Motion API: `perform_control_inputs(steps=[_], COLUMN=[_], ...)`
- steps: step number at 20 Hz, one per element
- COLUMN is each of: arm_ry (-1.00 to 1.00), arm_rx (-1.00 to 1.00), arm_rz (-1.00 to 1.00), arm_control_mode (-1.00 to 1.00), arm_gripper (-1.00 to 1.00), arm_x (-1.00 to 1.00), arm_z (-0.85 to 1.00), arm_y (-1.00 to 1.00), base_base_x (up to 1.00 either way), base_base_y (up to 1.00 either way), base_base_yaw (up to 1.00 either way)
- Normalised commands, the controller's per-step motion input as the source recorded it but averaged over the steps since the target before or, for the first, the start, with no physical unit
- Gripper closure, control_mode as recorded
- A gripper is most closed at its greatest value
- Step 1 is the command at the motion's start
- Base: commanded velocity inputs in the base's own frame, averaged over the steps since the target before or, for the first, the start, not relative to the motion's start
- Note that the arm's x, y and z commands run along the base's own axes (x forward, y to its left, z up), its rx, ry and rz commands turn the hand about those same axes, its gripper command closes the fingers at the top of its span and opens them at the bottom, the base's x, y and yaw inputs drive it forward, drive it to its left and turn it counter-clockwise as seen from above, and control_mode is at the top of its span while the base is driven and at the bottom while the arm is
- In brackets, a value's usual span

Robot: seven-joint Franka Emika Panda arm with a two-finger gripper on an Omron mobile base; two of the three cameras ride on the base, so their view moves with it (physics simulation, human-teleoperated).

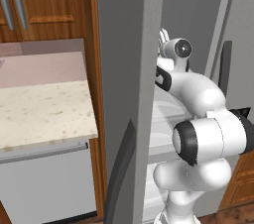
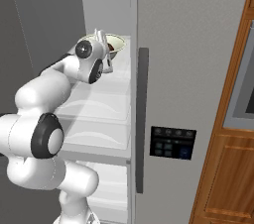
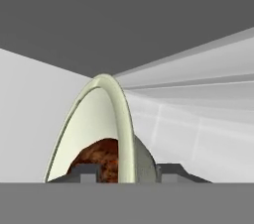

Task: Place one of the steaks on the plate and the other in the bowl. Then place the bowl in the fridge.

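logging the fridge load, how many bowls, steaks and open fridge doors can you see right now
bowl: 1
steak, the dark brown one, inside the bowl: 1
open fridge door: 1
total: 3

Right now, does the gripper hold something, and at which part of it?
Yes. The gripper holds the bowl by its rim, one finger inside and one outside the wall. The dark brown steak lies in the bowl, inside the open fridge.
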Motion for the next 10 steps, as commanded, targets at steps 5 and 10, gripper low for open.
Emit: perform_control_inputs(steps=[5,10], arm_ry=[0.0,0.0], arm_rx=[0.0,0.0], arm_rz=[0.0,0.0], arm_control_mode=[-1.0,-1.0], arm_gripper=[-1.0,-1.0], arm_x=[0.0,0.0], arm_z=[0.11,0.11], arm_y=[0.0,0.0], base_base_x=[0.0,0.0], base_base_y=[0.0,0.0], base_base_yaw=[0.0,0.0])
